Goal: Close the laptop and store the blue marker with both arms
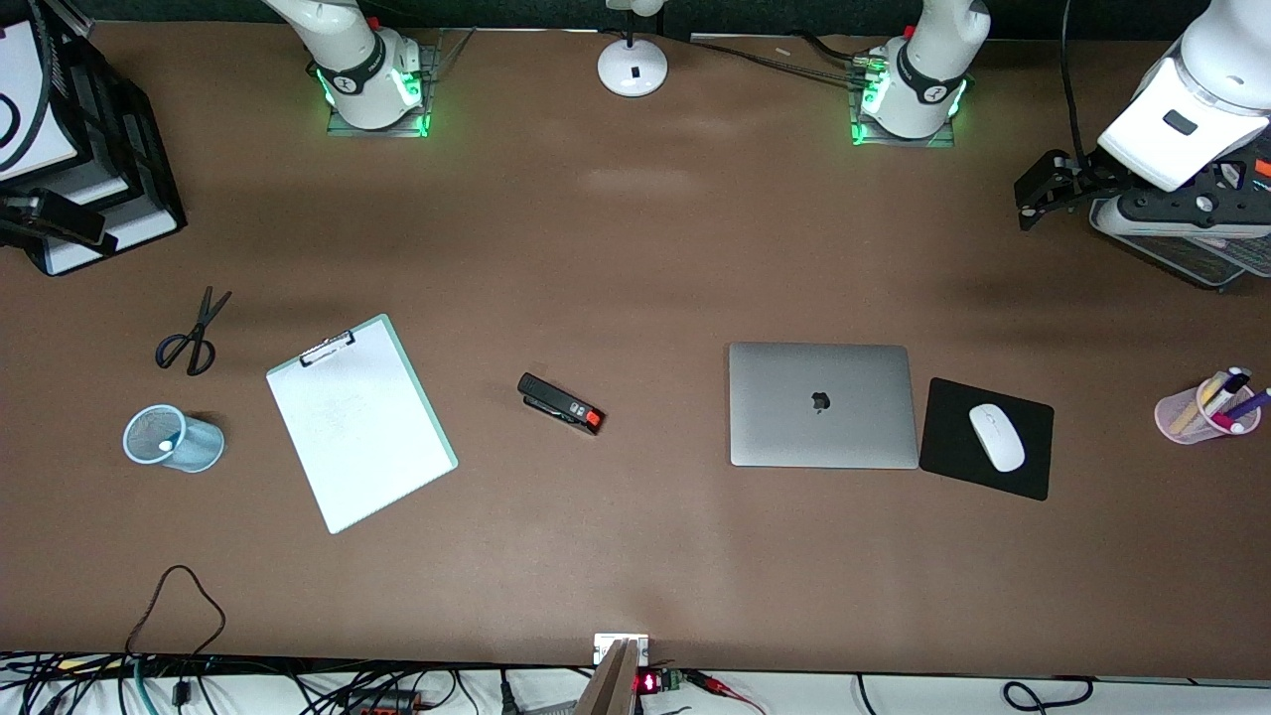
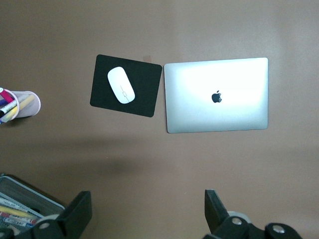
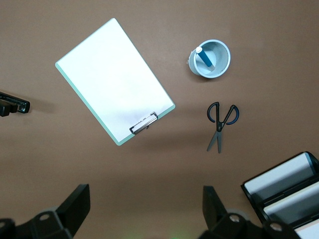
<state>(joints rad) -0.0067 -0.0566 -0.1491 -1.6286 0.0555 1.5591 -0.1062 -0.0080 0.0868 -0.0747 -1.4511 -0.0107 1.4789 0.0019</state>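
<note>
The laptop [image 1: 822, 404] lies shut on the brown table, lid up with the apple logo showing; it also shows in the left wrist view [image 2: 217, 94]. The blue marker [image 3: 204, 57] stands in a light-blue mesh cup [image 3: 210, 59] near the right arm's end of the table; in the front view only its whitish end shows inside the cup [image 1: 174, 438]. My left gripper [image 2: 147, 199] is open and empty, up in the air over bare table [image 1: 1033, 199]. My right gripper [image 3: 147, 199] is open and empty, high over bare table.
A black mouse pad [image 1: 1033, 477] with a white mouse [image 1: 996, 437] lies beside the laptop. A pink pen cup [image 1: 1206, 407] lies at the left arm's end. A stapler [image 1: 561, 402], clipboard [image 1: 357, 422], scissors [image 1: 194, 333] and black paper tray [image 1: 119, 169] are there too.
</note>
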